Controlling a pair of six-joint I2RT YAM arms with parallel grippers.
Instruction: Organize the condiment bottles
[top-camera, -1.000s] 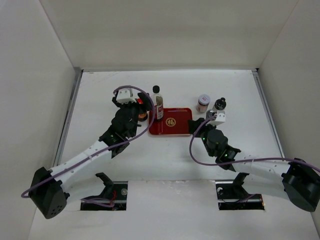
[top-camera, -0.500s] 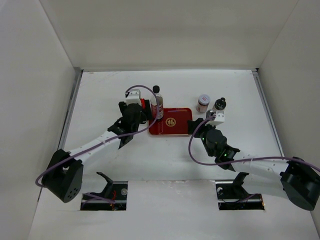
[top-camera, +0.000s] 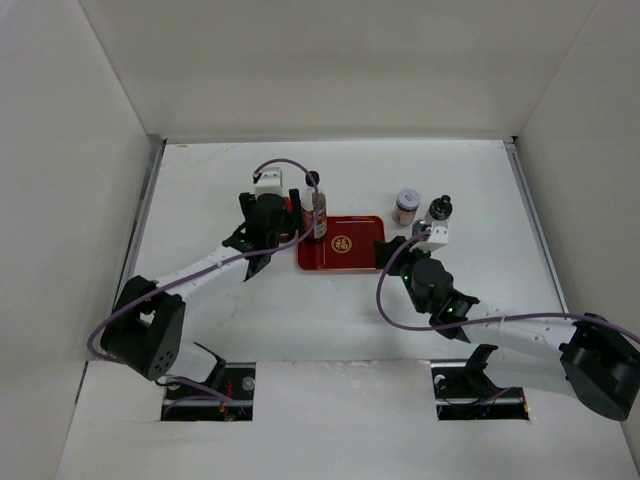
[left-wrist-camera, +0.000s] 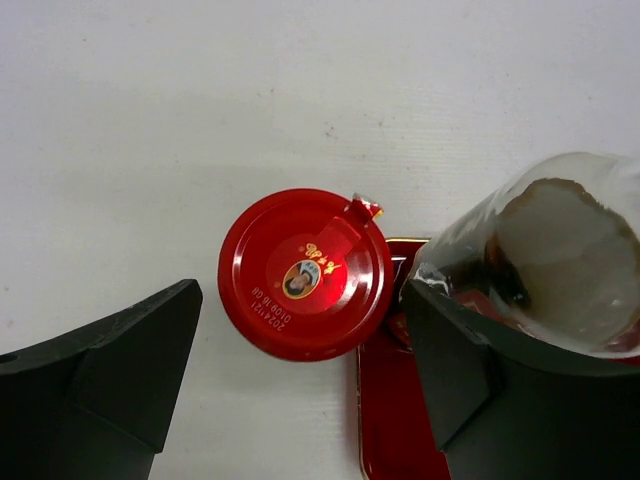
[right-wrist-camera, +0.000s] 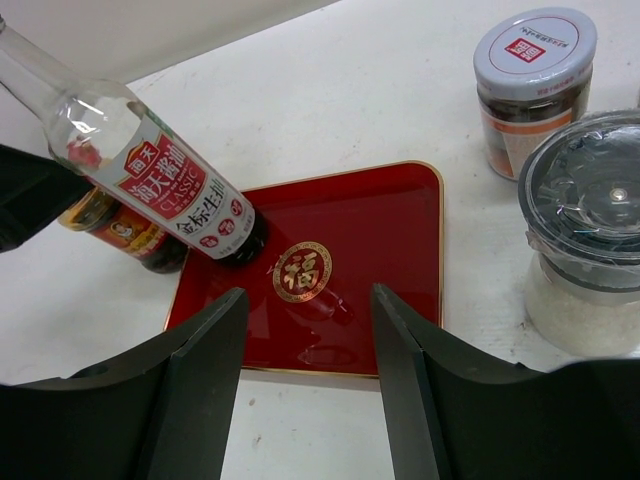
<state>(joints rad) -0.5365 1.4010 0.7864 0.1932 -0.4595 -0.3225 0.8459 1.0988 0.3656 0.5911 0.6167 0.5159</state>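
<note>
The red-capped jar (left-wrist-camera: 305, 272) stands on the table just left of the red tray (top-camera: 345, 245). My left gripper (left-wrist-camera: 300, 292) is open with a finger on each side of the jar; it also shows in the top view (top-camera: 290, 207). The tall slim black-capped bottle (top-camera: 317, 205) stands on the tray's far left corner, close by my left gripper's right finger. My right gripper (right-wrist-camera: 308, 298) is open and empty above the tray's near right edge. The pinkish-white-lidded jar (top-camera: 407, 205), the grey-capped shaker (right-wrist-camera: 590, 230) and the dark-knobbed bottle (top-camera: 440, 208) stand right of the tray.
White walls close in the table on the left, back and right. The tray's middle, with its gold emblem (right-wrist-camera: 302, 271), is bare. Purple cables loop over both arms.
My left arm has swung its elbow and wrist to the right while its gripper stays by the red-capped jar. The right arm has not moved.
</note>
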